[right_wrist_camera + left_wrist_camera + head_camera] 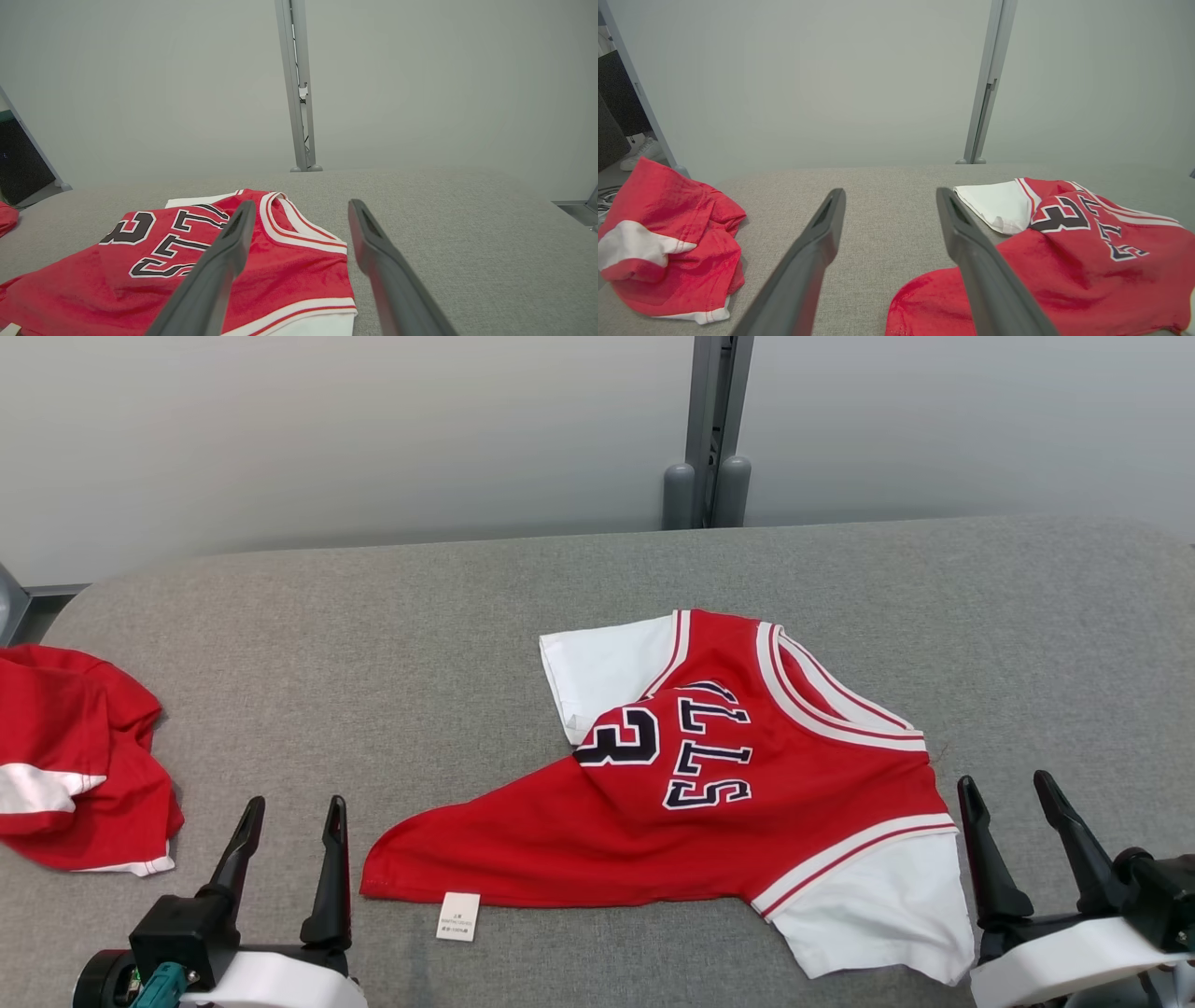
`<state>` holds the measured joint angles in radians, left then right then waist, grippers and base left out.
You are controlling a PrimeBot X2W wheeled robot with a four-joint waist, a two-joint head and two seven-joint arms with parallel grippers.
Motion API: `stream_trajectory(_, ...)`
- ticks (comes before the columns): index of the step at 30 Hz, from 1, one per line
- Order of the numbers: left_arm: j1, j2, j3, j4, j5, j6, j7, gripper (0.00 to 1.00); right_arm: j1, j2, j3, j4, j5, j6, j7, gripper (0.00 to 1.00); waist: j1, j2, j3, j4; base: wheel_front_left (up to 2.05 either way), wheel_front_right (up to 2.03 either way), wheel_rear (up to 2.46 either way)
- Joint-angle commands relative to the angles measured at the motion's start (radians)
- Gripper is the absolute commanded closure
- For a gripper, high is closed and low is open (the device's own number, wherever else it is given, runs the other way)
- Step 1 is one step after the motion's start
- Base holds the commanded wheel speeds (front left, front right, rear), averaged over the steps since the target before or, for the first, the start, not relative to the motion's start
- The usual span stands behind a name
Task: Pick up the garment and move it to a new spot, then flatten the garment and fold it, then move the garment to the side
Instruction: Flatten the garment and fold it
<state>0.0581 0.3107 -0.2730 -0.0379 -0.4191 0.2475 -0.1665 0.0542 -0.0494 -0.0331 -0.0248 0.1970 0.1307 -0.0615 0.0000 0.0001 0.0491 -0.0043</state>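
A grey fabric-covered table [392,616] stands before a pale wall with a grey post [707,429] at the top centre. The red jersey [747,803] lies in the middle of the head view, its long axis running left to right: the collar toward the right, the hem drawn to a point at the lower left beside a white label [457,917]. It sits between the two grippers. The left gripper [295,803], at the lower left, is near that hem point. The right gripper [1005,779], at the lower right, is just beside the near white sleeve [868,905]. Both grippers have their fingers spread wide, hold nothing and touch no cloth. A second red garment [75,756] lies crumpled at the left edge, well apart from the jersey. The jersey looks unevenly laid, so flattening probably comes next, each arm taking its own end.
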Motion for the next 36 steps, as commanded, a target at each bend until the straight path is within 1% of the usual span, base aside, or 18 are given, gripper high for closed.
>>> stream_trajectory(1, 0.003, 0.008, 0.002, -0.006, 0.003, 0.004, 0.002, 0.00, 0.009, -0.004, -0.005, -0.007, -0.004, 0.000, 0.003, 0.00, 0.0000, -0.0001, 0.000, 0.001, 0.00, 0.00, 0.00)
stream_trajectory(12, 0.009, 0.006, -0.010, -0.011, -0.008, 0.011, 0.026, 0.00, 0.008, -0.004, -0.013, -0.019, -0.005, 0.000, 0.008, 0.00, 0.0000, -0.0001, -0.002, 0.009, 0.00, 0.00, 0.00)
stream_trajectory(17, -0.030, 0.000, -0.042, 0.017, -0.019, -0.018, 0.061, 0.00, 0.000, -0.004, -0.013, -0.021, -0.002, 0.000, 0.010, 0.00, 0.0000, -0.0001, 0.012, 0.014, 0.00, 0.00, 0.00)
stream_trajectory(20, -0.049, -0.009, -0.068, 0.078, -0.040, -0.050, 0.091, 0.00, -0.009, -0.004, -0.001, -0.015, 0.004, 0.000, 0.009, 0.00, 0.0000, -0.0001, 0.024, 0.007, 0.00, 0.00, 0.00)
stream_trajectory(25, -0.085, -0.023, -0.083, 0.222, -0.084, -0.098, 0.127, 0.00, -0.026, -0.004, 0.010, -0.005, 0.015, 0.000, 0.001, 0.00, 0.0000, -0.0001, 0.046, -0.019, 0.00, 0.00, 0.00)
stream_trajectory(29, -0.111, -0.032, -0.080, 0.337, -0.108, -0.123, 0.126, 0.00, -0.028, -0.004, 0.007, 0.004, 0.019, 0.000, -0.004, 0.00, 0.0000, -0.0001, 0.065, -0.037, 0.00, 0.00, 0.00)
stream_trajectory(30, -0.134, -0.040, -0.074, 0.384, -0.119, -0.132, 0.119, 0.00, -0.029, -0.004, 0.006, 0.008, 0.023, 0.000, -0.006, 0.00, 0.0000, -0.0001, 0.076, -0.043, 0.00, 0.00, 0.00)
stream_trajectory(33, -0.165, -0.043, -0.070, 0.445, -0.123, -0.140, 0.110, 0.00, -0.034, -0.004, 0.006, 0.015, 0.028, 0.000, -0.010, 0.00, 0.0000, -0.0001, 0.092, -0.051, 0.00, 0.00, 0.00)
stream_trajectory(34, -0.175, -0.046, -0.071, 0.461, -0.124, -0.144, 0.104, 0.07, -0.036, -0.004, 0.004, 0.018, 0.030, 0.000, -0.011, 0.00, 0.0000, -0.0001, 0.097, -0.053, 0.00, 0.00, 0.00)
stream_trajectory(35, -0.185, -0.047, -0.072, 0.473, -0.124, -0.150, 0.097, 0.64, -0.038, -0.004, 0.002, 0.022, 0.030, 0.000, -0.011, 0.00, 0.0000, -0.0001, 0.099, -0.054, 0.00, 0.00, 0.00)
stream_trajectory(36, -0.193, -0.048, -0.075, 0.490, -0.125, -0.154, 0.098, 1.00, -0.037, -0.004, 0.001, 0.026, 0.031, 0.000, -0.011, 0.00, 0.0000, -0.0001, 0.102, -0.055, 0.00, 0.00, 0.00)
